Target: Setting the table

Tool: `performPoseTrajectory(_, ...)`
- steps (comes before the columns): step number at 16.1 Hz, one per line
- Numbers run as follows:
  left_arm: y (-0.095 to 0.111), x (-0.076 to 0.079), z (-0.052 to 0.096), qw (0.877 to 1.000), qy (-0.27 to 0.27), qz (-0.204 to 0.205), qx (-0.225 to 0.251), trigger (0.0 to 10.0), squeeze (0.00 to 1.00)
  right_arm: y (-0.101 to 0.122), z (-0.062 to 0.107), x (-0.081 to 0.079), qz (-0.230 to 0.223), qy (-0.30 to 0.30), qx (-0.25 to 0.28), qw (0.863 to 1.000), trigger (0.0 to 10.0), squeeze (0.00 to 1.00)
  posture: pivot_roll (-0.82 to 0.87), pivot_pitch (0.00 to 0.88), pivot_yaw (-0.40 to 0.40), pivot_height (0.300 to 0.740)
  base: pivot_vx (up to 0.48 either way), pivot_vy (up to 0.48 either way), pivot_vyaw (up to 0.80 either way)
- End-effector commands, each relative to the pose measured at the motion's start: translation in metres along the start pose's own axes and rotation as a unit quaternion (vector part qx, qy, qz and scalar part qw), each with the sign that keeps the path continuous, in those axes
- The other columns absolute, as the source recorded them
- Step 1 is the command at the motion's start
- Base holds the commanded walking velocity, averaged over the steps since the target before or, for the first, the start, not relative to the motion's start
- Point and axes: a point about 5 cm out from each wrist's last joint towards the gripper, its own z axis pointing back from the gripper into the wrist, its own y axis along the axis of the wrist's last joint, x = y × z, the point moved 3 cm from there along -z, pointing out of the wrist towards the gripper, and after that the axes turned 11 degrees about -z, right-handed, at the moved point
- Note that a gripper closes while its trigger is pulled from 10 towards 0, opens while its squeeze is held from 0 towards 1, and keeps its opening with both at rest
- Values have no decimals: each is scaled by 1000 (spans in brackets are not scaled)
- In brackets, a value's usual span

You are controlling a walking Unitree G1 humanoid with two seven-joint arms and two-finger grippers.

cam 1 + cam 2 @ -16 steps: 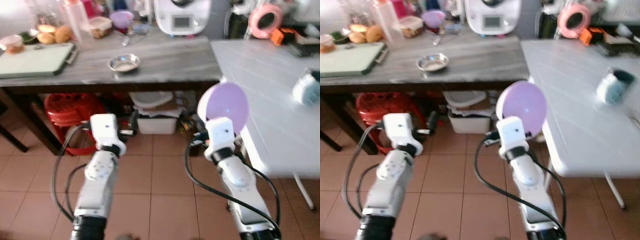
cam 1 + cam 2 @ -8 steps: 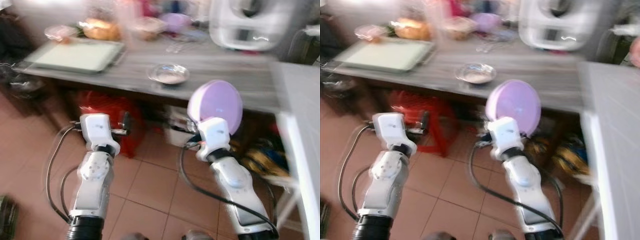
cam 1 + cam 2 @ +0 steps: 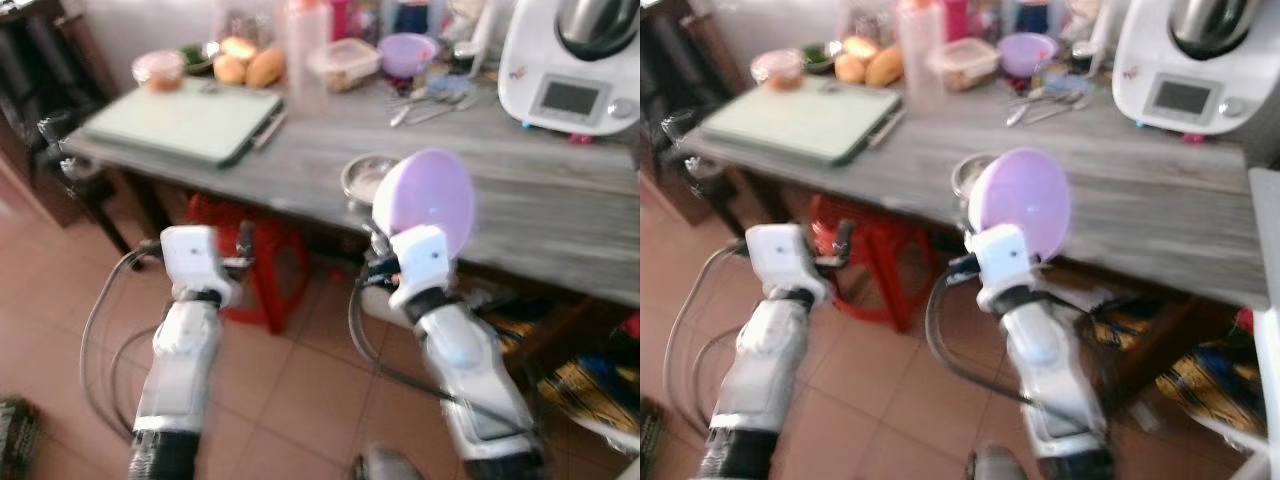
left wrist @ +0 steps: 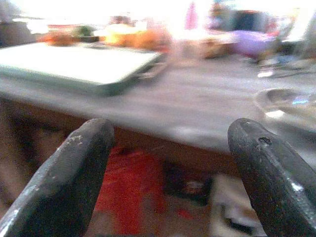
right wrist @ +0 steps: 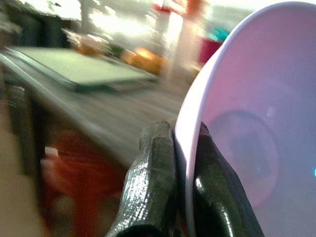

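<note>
My right gripper [image 5: 182, 163] is shut on the rim of a purple bowl [image 3: 425, 200], which it holds on edge in front of the grey wooden table [image 3: 520, 210]. In the right wrist view the bowl [image 5: 256, 128] has its hollow side facing the camera, with one finger on each side of the rim. A small metal bowl [image 3: 366, 177] sits on the table just behind the purple one. My left gripper [image 4: 168, 163] is open and holds nothing, raised above table height in front of the table's edge, facing a green cutting board [image 4: 74, 61].
The table carries the green cutting board [image 3: 185, 120], bread rolls [image 3: 250, 68], a clear bottle [image 3: 306, 50], a food container [image 3: 345, 62], another purple bowl [image 3: 408, 52], cutlery [image 3: 430, 100] and a white kitchen machine [image 3: 575, 60]. A red stool [image 3: 260, 250] stands under it.
The camera has swung left, so the table now runs across the view and the white table has left it. The right gripper still holds the purple bowl, now close to the table's edge.
</note>
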Motion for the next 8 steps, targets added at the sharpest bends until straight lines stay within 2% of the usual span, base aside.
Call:
performPoseTrajectory(1, 6, -11, 0, 1000, 9, -13, 12, 10000, 0, 11, -7, -4, -7, -2, 23, 1000, 10000, 0, -30, 0, 48, 740, 480, 0, 0)
performPoseTrajectory(3, 6, -11, 0, 1000, 7, -12, 12, 10000, 0, 12, -8, -4, -1, -2, 24, 1000, 10000, 0, -31, 0, 50, 740, 480, 0, -800)
performPoseTrajectory(8, 5, -10, 1, 1000, 9, -6, 8, 10000, 0, 14, -9, -5, 8, 6, 33, 999, 10000, 0, -31, 0, 49, 740, 476, 0, 0)
